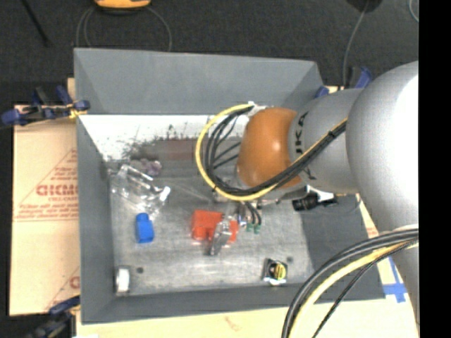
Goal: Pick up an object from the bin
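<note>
The grey metal bin (95,210) is holding a few scattered things. The arm (338,146) is reaching in from the right, its orange cover (264,146) hanging over the middle. A crumpled clear plastic piece (137,183) is lying upper left, well apart. The gripper (224,236) is hanging at the right edge of a red blocky thing (203,224) mid-floor; whether it is released or clenched cannot be told. The block is showing no clear long axis. A blue piece (144,229) is sitting to its left, a yellow-and-black thing (276,271) front right, a small white piece (122,280) in the front-left corner.
</note>
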Robot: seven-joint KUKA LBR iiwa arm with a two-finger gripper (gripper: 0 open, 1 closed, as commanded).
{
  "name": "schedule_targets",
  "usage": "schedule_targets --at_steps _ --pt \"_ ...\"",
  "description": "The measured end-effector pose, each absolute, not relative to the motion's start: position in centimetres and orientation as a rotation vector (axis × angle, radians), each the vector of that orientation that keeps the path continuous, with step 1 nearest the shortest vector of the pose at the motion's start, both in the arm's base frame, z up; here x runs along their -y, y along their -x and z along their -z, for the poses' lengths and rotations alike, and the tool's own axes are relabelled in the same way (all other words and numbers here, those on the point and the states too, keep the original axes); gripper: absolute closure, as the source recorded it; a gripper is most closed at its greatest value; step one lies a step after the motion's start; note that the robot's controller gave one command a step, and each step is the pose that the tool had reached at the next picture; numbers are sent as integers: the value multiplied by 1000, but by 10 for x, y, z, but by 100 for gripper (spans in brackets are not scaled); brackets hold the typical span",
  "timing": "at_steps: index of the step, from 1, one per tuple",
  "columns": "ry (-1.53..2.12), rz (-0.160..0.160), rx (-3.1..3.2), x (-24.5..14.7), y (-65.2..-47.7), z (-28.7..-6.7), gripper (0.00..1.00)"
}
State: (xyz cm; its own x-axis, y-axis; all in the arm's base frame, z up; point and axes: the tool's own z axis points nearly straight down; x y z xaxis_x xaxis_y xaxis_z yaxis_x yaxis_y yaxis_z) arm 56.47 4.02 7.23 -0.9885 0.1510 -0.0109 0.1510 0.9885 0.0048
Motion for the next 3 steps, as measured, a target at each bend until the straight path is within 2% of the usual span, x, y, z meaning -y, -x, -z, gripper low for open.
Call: schedule_targets --at_steps 1,2,3 --pt "-234 -5 -3126 -40 -567 -75 0" --pt "-233 -6 -3115 -40 -570 -78 100" --pt "-230 -6 -3127 -41 -572 -109 100"
